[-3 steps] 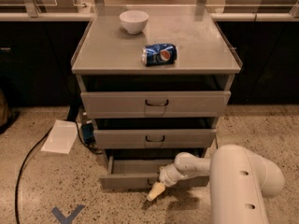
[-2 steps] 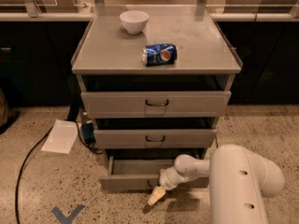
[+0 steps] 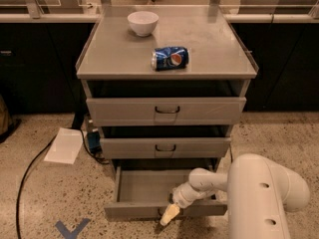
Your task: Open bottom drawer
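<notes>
The bottom drawer (image 3: 144, 185) is the lowest of three grey metal drawers in the cabinet and stands pulled out, its plain grey tray showing. Its front panel (image 3: 132, 211) runs along the lower edge. My gripper (image 3: 169, 214) sits at the middle of that front panel, where the handle lies; the handle is hidden behind it. My white arm (image 3: 259, 193) reaches in from the lower right. The middle drawer (image 3: 165, 147) and the top drawer (image 3: 167, 110) are above.
A white bowl (image 3: 142, 22) and a blue soda can (image 3: 170, 58) on its side lie on the cabinet top. A white sheet of paper (image 3: 64, 145) and a black cable (image 3: 30, 171) lie on the floor to the left. Blue tape (image 3: 73, 229) marks the floor.
The bottom drawer has slid a little further out and my gripper has moved slightly toward the camera with its front.
</notes>
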`<state>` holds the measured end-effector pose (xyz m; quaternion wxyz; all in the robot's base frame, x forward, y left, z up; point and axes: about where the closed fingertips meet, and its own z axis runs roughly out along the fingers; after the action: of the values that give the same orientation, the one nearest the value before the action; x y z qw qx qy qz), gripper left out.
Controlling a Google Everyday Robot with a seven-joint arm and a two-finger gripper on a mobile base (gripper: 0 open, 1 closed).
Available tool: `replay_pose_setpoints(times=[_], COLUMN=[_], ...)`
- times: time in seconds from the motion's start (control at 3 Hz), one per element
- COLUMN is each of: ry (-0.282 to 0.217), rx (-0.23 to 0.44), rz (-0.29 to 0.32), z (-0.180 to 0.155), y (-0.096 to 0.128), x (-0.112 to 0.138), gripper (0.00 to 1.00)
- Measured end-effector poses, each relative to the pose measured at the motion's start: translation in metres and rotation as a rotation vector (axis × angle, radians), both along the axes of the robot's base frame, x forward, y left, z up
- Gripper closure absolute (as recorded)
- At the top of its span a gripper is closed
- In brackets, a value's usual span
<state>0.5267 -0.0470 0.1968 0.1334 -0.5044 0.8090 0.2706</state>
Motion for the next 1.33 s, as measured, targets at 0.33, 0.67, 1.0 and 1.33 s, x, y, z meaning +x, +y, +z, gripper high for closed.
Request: replay_pose_setpoints(times=[0.33, 0.67, 1.0, 1.33], ry=[0.051, 0.152, 0.152, 0.228], rx=[0.059, 0.131, 0.131, 0.155], rz=[-0.033, -0.049, -0.049, -0.036], z=[-0.009, -0.017, -0.012, -0.004], y=[0.001, 0.006, 0.006, 0.01], x=[0.0, -0.027, -0.027, -0.059], gripper=[0.0, 0.0, 0.0, 0.0])
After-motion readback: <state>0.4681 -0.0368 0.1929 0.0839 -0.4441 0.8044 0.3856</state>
